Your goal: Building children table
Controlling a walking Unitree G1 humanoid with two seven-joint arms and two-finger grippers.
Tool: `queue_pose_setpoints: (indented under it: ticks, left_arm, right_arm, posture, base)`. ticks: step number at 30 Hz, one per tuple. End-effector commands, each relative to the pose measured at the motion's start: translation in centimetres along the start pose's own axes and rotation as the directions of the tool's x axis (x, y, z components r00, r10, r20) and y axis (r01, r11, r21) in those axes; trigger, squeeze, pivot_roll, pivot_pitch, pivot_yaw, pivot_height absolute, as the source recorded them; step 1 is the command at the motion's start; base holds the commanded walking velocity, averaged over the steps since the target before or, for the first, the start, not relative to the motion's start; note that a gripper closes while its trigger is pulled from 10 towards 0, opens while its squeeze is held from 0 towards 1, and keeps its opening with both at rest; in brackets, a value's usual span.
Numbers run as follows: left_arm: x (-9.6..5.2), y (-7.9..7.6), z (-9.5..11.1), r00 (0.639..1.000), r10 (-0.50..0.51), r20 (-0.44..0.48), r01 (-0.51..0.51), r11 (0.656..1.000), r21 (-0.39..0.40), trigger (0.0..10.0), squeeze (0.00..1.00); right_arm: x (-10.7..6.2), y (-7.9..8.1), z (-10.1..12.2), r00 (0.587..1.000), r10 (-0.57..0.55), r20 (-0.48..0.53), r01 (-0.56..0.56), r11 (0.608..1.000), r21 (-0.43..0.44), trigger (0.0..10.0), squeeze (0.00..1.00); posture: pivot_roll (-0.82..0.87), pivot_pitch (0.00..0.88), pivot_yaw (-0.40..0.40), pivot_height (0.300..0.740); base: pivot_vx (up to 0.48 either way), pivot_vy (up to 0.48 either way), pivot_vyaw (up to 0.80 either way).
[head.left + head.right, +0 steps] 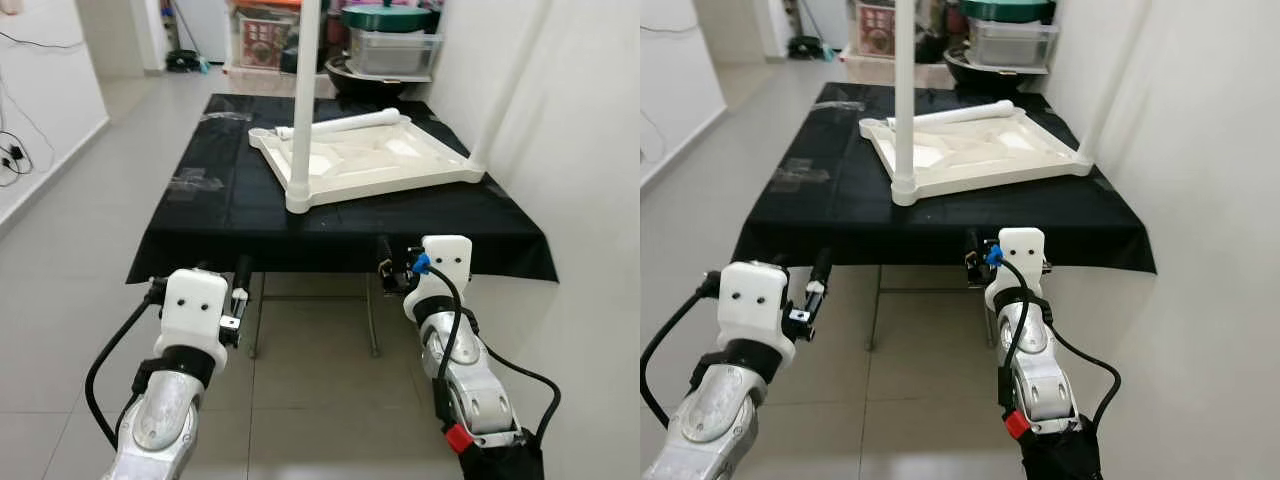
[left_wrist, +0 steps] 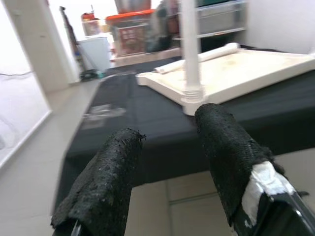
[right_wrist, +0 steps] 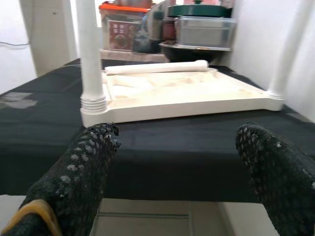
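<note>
The white children's tabletop (image 1: 370, 160) lies upside down on a table under a black cloth (image 1: 220, 210). One white leg (image 1: 305, 100) stands upright in its near left corner, and a second leg (image 1: 510, 90) stands in the right corner by the wall. A loose leg (image 1: 345, 123) lies across the tabletop's far edge. My left gripper (image 2: 170, 128) is open and empty, held low in front of the table's near edge. My right gripper (image 3: 177, 142) is also open and empty, just in front of that edge, facing the tabletop (image 3: 182, 98).
A white wall (image 1: 590, 150) runs close along the table's right side. Behind the table stand shelves with plastic boxes and a dark bowl (image 1: 390, 50). Tiled floor (image 1: 90, 220) lies open to the left, with cables (image 1: 12, 155) by the left wall.
</note>
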State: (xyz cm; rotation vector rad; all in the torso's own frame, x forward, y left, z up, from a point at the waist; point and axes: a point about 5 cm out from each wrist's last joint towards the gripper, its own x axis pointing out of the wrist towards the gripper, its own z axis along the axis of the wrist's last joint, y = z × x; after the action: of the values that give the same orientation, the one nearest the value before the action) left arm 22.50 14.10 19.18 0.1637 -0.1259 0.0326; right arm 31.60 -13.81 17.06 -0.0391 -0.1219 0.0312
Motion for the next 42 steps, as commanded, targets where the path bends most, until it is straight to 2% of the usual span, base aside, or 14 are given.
queue_pose_setpoints:
  ticks: [1,5,7,15,42]
  left_arm:
    - [0.0,0.8,0.3,0.999,0.052,0.003,-0.053,0.999,0.015,10.0,0.00]
    - [0.1,1.3,0.7,0.997,0.075,0.022,-0.076,0.997,0.024,10.0,0.00]
    - [0.3,1.9,0.8,0.994,0.101,0.033,-0.103,0.993,0.051,10.0,0.00]
    - [0.5,2.3,0.9,0.994,0.105,0.039,-0.107,0.992,0.064,10.0,0.00]
    - [0.6,2.2,0.8,0.995,0.092,0.038,-0.094,0.992,0.078,10.0,0.00]
  right_arm:
    - [0.3,0.1,0.5,1.000,0.012,0.028,-0.013,1.000,0.015,10.0,0.00]
    - [0.7,-0.3,0.7,0.999,-0.007,0.035,0.006,1.000,0.021,10.0,0.00]
    - [1.3,-1.2,0.9,0.998,-0.053,0.043,0.053,0.999,0.006,10.0,0.00]
    - [1.5,-1.7,0.9,0.997,-0.063,0.047,0.064,0.998,-0.005,10.0,0.00]
    - [1.3,-1.4,0.3,0.997,-0.069,0.042,0.068,0.998,0.009,10.0,0.00]
  posture:
    - [0.13,0.054,-0.078,0.740]
    - [0.14,0.054,-0.080,0.740]
    - [0.14,0.055,-0.080,0.740]
    - [0.14,0.056,-0.080,0.740]
    - [0.15,0.046,-0.072,0.740]
  base:
    - [0.000,0.000,0.00]
    - [0.000,0.000,0.00]
    - [0.000,0.000,0.00]
    - [0.097,0.000,0.00]
    - [0.305,0.000,0.00]
